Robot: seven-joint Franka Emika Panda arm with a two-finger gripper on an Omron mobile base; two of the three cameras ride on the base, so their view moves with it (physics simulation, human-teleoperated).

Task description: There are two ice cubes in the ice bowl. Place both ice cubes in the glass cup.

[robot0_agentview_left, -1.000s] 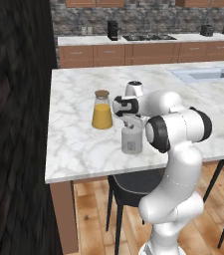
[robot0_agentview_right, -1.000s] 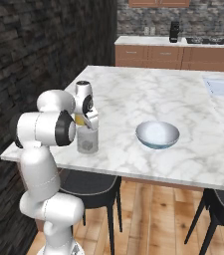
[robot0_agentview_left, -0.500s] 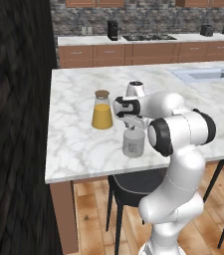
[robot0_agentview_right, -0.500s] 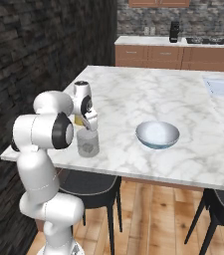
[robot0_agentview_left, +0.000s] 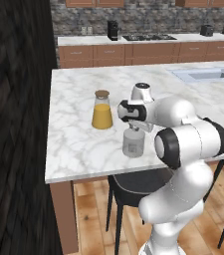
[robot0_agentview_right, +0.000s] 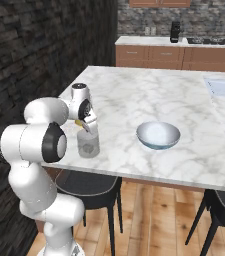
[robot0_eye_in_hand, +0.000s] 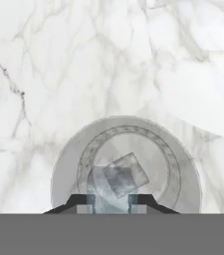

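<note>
Here, largest first: a white, grey-veined marble island counter (robot0_agentview_left: 78, 144) stands before a dark brick wall (robot0_agentview_left: 14, 124), with wooden cabinets (robot0_agentview_left: 133, 52) across the far side of the room and black stools (robot0_agentview_right: 91, 185) tucked beneath; a recessed sink (robot0_agentview_left: 203, 74) lies at the counter's far right, partly cut off at the edge of the left base view. A wide, shallow blue-grey ice bowl (robot0_agentview_right: 158, 135) sits well apart from the arm; its contents are too faint to make out. A cork-topped carafe of orange juice (robot0_agentview_left: 102, 109) stands near the short, translucent grey-clear glass cup (robot0_agentview_left: 133, 142), which sits close to the counter's near edge. The gripper (robot0_eye_in_hand: 112, 200) hangs directly over the cup's mouth, its dark tips pinching a clear ice cube (robot0_eye_in_hand: 103, 191), whose lower part is cut off in the hand view. A second clear ice cube (robot0_eye_in_hand: 133, 172) lies tilted inside the cup, overlapping the held one.
</note>
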